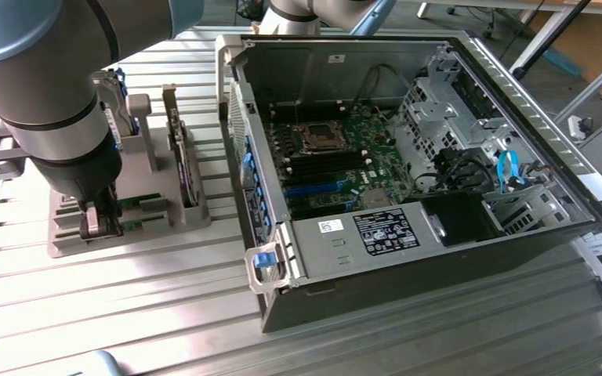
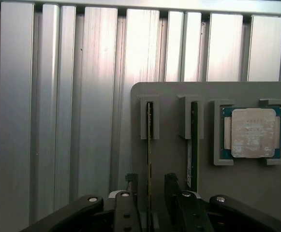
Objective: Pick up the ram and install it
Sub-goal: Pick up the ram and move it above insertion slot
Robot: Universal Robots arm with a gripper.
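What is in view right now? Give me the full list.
ram: one, green, on edge in a holder slot, between the fingers
second stick: one, green, in the neighbouring slot
processor chip: one, silver, in the holder's recess
expansion card: one, dark, upright in the holder
holder: one, grey, on the table
computer case: one, grey, open, on the exterior view's right of the holder
motherboard: one, green, inside the case
cable: one, blue, inside the case
table: one, silver, slatted
arm: one, grey, above the holder
fingers: two, black, open, one each side of the ram
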